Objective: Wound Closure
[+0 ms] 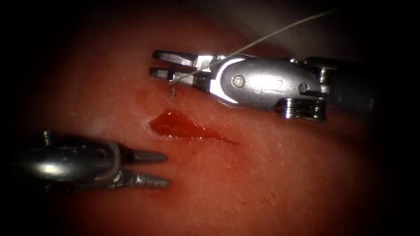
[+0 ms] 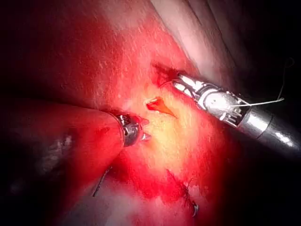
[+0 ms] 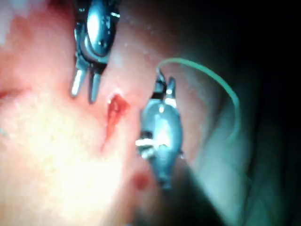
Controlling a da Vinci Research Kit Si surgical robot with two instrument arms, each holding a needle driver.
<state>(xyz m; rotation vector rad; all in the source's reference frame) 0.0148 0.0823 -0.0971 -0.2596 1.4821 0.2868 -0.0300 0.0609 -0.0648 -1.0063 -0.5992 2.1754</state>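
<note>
Right tool: I see my right arm's tool (image 1: 168,65) coming in from the right, its tip above the upper left end of the cut. The two jaws stand a little apart at the tips, and the thread runs between them near their base; I see the needle at the lower jaw, with the thread trailing from it.
Left tool: my left arm's tool (image 1: 159,169) sits low on the left, below the cut's left end and apart from it. Its jaws are spread and I see nothing between them.
Thread: the thread (image 1: 271,35) leaves the right tool's jaws and rises as a pale line up and to the right, out over the tool's body. The needle hangs from the lower jaw down toward the tissue just above the cut. In the right wrist view it arcs away from the jaws as a long loop (image 3: 211,75).
Needle: I cannot make out the needle's curve for certain; the small dark bit under the right tool's lower jaw is the needle.
Cut: the cut (image 1: 183,127) lies between the two tools, wide at its left end and tapering to the right, holding red fluid.
Tissue: the tissue (image 1: 262,183) around the cut is wet and reddened.
</note>
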